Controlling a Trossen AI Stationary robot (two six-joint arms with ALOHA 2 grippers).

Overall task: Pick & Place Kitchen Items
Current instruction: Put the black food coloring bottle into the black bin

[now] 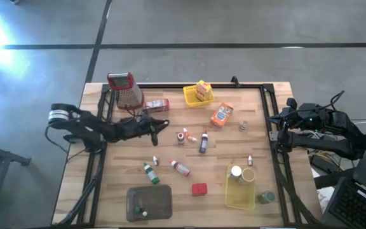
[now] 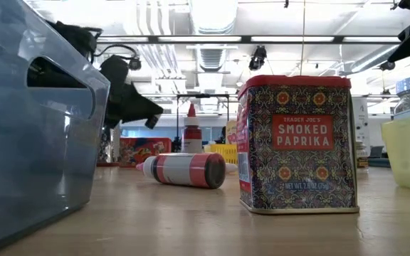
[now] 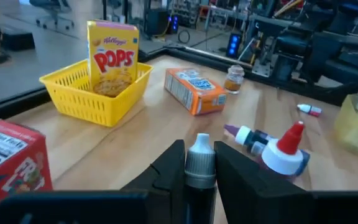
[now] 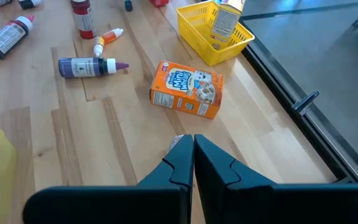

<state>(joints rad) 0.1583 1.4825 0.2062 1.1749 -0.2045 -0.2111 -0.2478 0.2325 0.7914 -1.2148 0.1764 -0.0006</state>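
Observation:
My left gripper [image 1: 160,123] hangs over the table's far left part, near the red box [image 1: 157,104], and is shut on a small dark bottle with a grey cap [image 3: 199,163]. My right gripper [image 1: 276,130] waits at the table's right edge with its fingers shut [image 4: 193,140]. A small jar [image 1: 243,126] stands just beyond its tips. An orange box [image 1: 221,115] lies flat. A Pops box [image 1: 201,90] stands in a yellow basket [image 1: 189,98]. Several tiny bottles [image 1: 182,136] lie mid-table, and a red paprika tin [image 1: 199,189] stands near the front. My left gripper pinches the small bottle between its two fingers, one on each side of the grey cap [image 3: 199,177]. The cap sits between the fingertips. The body is hidden between the fingers. In the low view the gripper [image 2: 130,99] hangs above the table top.
A metal grater [image 1: 124,89] stands at the far left corner. A grey tray [image 1: 149,202] sits at the front, and a second yellow basket [image 1: 240,191] with jars at the front right. A black frame rail [image 1: 273,152] borders the table.

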